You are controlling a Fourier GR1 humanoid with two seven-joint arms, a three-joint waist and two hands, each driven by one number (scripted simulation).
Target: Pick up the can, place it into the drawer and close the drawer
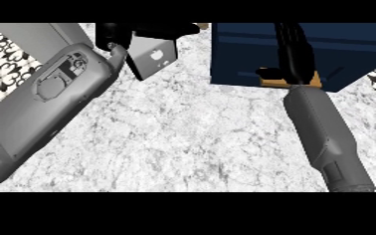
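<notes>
The dark blue drawer unit [246, 55] fills the upper right of the head view. A thin strip of brown wood [273, 83] shows along its lower edge. My right hand [292, 55] lies over the blue surface with its fingers straight and pointing away from me, and its thumb sticks out to the left near the wooden strip. My left hand [150, 55] is at the top left, beside a grey box, with black fingers relaxed along the top edge and holding nothing. No can shows anywhere.
The grey-white marbled counter [191, 139] spreads across the middle and bottom. My large left forearm [51, 99] covers the left side. A black-and-white patterned surface [9, 55] shows at the far left edge.
</notes>
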